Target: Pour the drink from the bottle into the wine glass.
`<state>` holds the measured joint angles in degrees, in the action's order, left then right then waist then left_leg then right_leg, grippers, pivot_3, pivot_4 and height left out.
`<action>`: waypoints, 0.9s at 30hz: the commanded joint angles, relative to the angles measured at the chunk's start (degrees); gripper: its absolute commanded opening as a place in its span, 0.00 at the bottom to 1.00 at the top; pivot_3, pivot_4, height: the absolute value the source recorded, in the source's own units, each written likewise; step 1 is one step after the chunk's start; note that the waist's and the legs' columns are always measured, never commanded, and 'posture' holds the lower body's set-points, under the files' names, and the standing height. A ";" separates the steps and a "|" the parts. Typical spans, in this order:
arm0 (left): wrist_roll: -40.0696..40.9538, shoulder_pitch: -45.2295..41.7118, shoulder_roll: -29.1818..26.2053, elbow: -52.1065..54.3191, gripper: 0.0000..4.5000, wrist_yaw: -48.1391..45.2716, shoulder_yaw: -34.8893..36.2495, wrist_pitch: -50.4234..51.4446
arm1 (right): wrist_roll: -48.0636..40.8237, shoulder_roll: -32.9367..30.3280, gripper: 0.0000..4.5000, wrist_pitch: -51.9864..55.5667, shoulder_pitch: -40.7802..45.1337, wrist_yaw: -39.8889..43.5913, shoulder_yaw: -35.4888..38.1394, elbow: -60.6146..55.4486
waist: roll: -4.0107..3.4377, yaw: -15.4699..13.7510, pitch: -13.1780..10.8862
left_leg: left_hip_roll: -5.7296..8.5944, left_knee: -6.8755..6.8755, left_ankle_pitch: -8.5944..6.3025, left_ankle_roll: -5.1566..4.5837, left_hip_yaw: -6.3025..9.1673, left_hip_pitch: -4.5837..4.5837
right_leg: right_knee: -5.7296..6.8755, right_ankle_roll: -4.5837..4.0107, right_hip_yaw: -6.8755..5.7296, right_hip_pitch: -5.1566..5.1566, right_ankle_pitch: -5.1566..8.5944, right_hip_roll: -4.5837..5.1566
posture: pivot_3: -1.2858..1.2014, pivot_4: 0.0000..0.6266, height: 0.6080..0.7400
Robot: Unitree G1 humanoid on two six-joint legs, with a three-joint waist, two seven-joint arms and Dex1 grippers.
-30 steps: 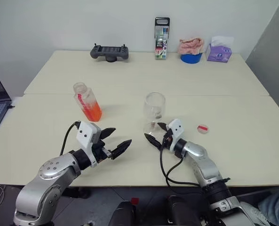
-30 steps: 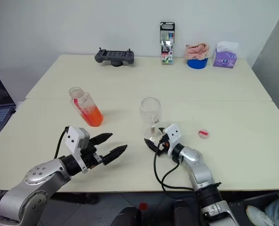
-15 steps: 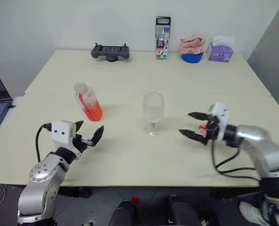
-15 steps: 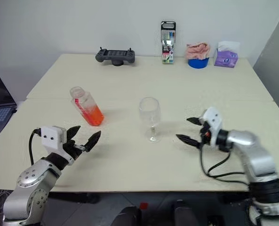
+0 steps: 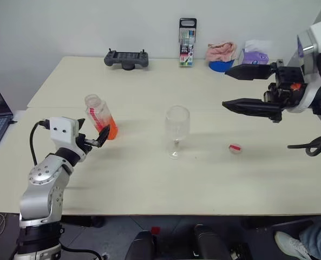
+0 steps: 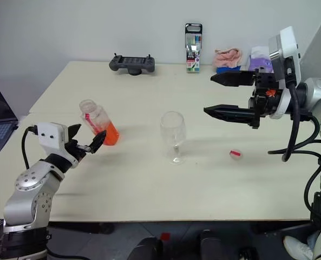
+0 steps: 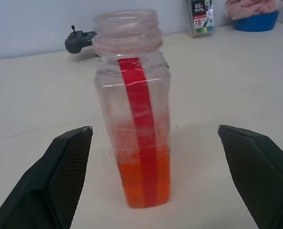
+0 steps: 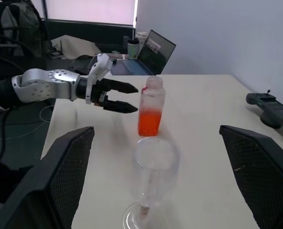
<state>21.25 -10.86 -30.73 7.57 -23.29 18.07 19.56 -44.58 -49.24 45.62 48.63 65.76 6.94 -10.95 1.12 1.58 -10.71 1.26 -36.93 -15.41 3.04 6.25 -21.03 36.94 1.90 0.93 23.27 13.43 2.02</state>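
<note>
The small clear squarish plastic bottle, uncapped and holding translucent orange-red drink at its bottom, is standing upright on the beige table. The left gripper is spreading its black fingers wide just beside it, not touching. The clear stemmed wine glass is standing near, empty. The right gripper is hovering high, released. A small red-and-white cap is lying beyond the glass.

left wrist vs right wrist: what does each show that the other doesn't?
Left wrist alone: the pen pack and the blue bowl at the table's back edge, plus the bottle's open mouth, cap off.

Right wrist alone: the wine glass, the open left pincer near the bottle, a laptop.

Both: the bottle with drink low inside it, the black controller, the table.
</note>
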 commanded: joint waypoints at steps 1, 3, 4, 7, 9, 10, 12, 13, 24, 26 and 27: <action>-0.97 -2.66 -1.24 -1.36 1.00 -0.53 0.98 -2.35 | 0.62 -0.14 0.99 -1.20 0.23 0.80 -0.72 -0.43 | 0.00 -0.01 0.00 | 0.01 0.00 0.00 0.00 0.00 0.00 | 0.01 0.01 0.00 0.00 0.01 0.01 | 0.52 0.24 1.00; -1.14 -3.35 -1.22 -2.05 1.00 -0.57 0.89 -2.74 | 0.97 -0.18 0.99 -1.55 -0.10 0.93 -0.95 -0.49 | 0.00 -0.02 -0.01 | 0.01 -0.01 0.00 0.00 -0.01 -0.01 | 0.00 0.04 0.00 0.00 0.02 0.01 | 0.52 0.24 1.00; -1.46 -4.08 -1.23 -2.79 1.00 -0.68 0.61 -3.25 | 1.09 -0.19 0.99 -1.65 -0.27 0.99 -1.04 -0.51 | 0.00 -0.03 0.00 | 0.02 -0.01 0.00 0.00 -0.01 -0.01 | 0.00 0.04 0.01 0.01 0.02 0.02 | 0.52 0.24 1.00; -2.63 -7.02 -0.96 -6.04 1.00 -0.79 -0.32 -4.65 | 1.52 -0.29 0.99 -2.01 -0.84 1.20 -1.27 -0.72 | 0.00 -0.06 -0.01 | 0.01 0.00 0.00 0.00 0.00 -0.01 | 0.01 0.02 -0.02 0.01 0.01 0.02 | 0.52 0.24 1.00; -3.21 -8.37 -0.68 -7.72 1.00 -0.89 -0.67 -5.43 | 1.62 -0.29 0.99 -2.12 -1.03 1.17 -1.30 -0.85 | 0.00 -0.06 -0.01 | 0.01 -0.01 0.00 0.01 0.00 -0.01 | 0.02 0.01 -0.02 0.01 0.00 0.01 | 0.52 0.24 1.00; -3.79 -9.84 -0.33 -9.49 1.00 -0.68 -1.09 -6.19 | 1.56 -0.29 0.99 -2.05 -1.17 1.10 -1.28 -0.96 | 0.00 -0.07 -0.01 | 0.01 -0.01 0.00 0.01 -0.01 0.00 | 0.02 0.02 0.00 0.01 0.00 0.01 | 0.52 0.24 1.00; -4.60 -12.32 0.22 -12.53 1.00 -0.76 -2.01 -7.61 | 1.55 -0.23 0.99 -2.02 -1.37 0.99 -1.26 -1.18 | 0.00 -0.09 -0.01 | 0.02 -0.02 0.01 0.01 0.00 0.00 | 0.02 0.03 -0.02 0.01 0.00 0.01 | 0.52 0.24 1.00; -5.17 -13.64 0.52 -14.31 1.00 -0.69 -2.53 -8.32 | 1.53 -0.15 0.99 -1.96 -1.44 0.90 -1.26 -1.22 | 0.00 -0.09 -0.01 | 0.02 -0.02 0.00 0.01 0.00 -0.01 | 0.02 0.03 -0.01 0.01 0.00 0.01 | 0.52 0.24 1.00; -6.57 -16.53 2.08 -19.49 0.91 0.00 -3.38 -11.21 | 1.27 -0.75 1.00 -1.11 -2.95 -0.35 -0.74 -2.86 | 0.01 0.01 -0.01 | 0.01 0.02 0.00 0.01 0.02 -0.02 | 0.04 -0.08 -0.02 0.06 -0.08 0.02 | 0.52 0.24 1.00; -6.50 -16.34 1.98 -19.45 0.80 0.10 -3.12 -11.47 | 1.12 -0.65 1.00 -0.94 -3.10 -0.87 -0.46 -3.18 | 0.01 0.00 -0.01 | 0.02 0.00 0.00 0.01 0.01 -0.03 | 0.04 -0.07 -0.01 0.06 -0.08 0.03 | 0.52 0.24 1.00; -6.42 -16.28 1.91 -19.40 0.73 0.10 -2.98 -11.54 | 1.00 -0.56 1.00 -0.81 -3.20 -1.21 -0.28 -3.39 | 0.01 0.00 -0.01 | 0.03 0.00 0.00 0.01 0.01 -0.03 | 0.04 -0.06 0.00 0.06 -0.08 0.04 | 0.52 0.24 1.00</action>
<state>14.69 -26.80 -28.61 -12.77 -23.23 13.97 9.53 -42.81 -49.05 44.75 45.39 65.14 4.78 -12.53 1.13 1.58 -10.72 1.28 -36.94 -15.40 3.05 6.25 -21.06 36.98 1.85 0.93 23.33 13.35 2.06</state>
